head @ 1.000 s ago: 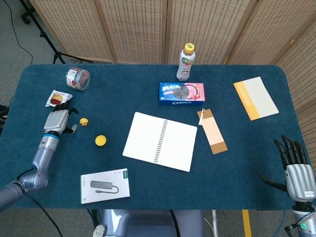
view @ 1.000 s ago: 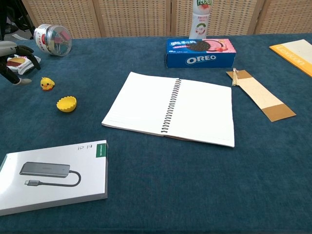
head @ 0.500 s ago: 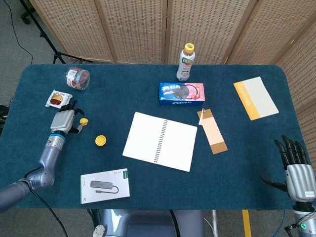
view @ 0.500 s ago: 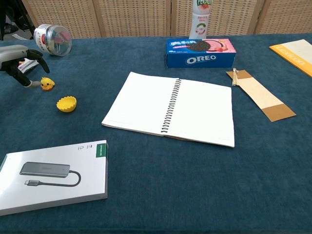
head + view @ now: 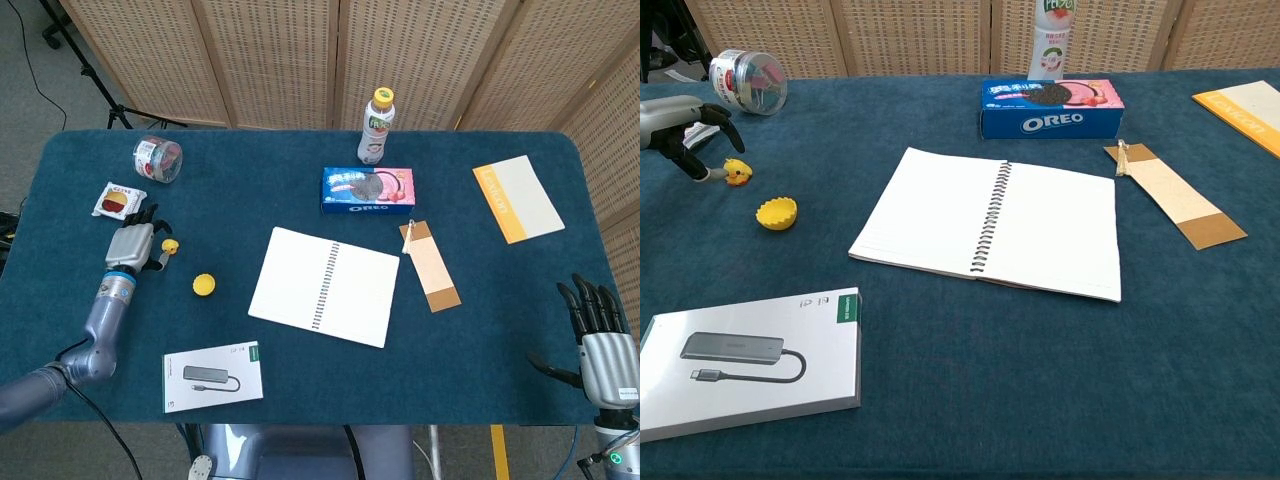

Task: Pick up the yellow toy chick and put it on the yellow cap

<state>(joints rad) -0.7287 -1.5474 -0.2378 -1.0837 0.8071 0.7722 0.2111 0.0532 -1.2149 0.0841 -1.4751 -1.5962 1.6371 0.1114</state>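
Chest view: the left hand (image 5: 680,125) sits low near the surface's (image 5: 940,420) left edge, its fingers (image 5: 702,172) spread apart and holding nothing, one tip just touching the yellow toy chick (image 5: 737,173). The chick stands on the surface, the yellow cap (image 5: 777,213) near it toward the front edge. The right hand (image 5: 600,345) hangs off the front-right corner, fingers straight and apart.
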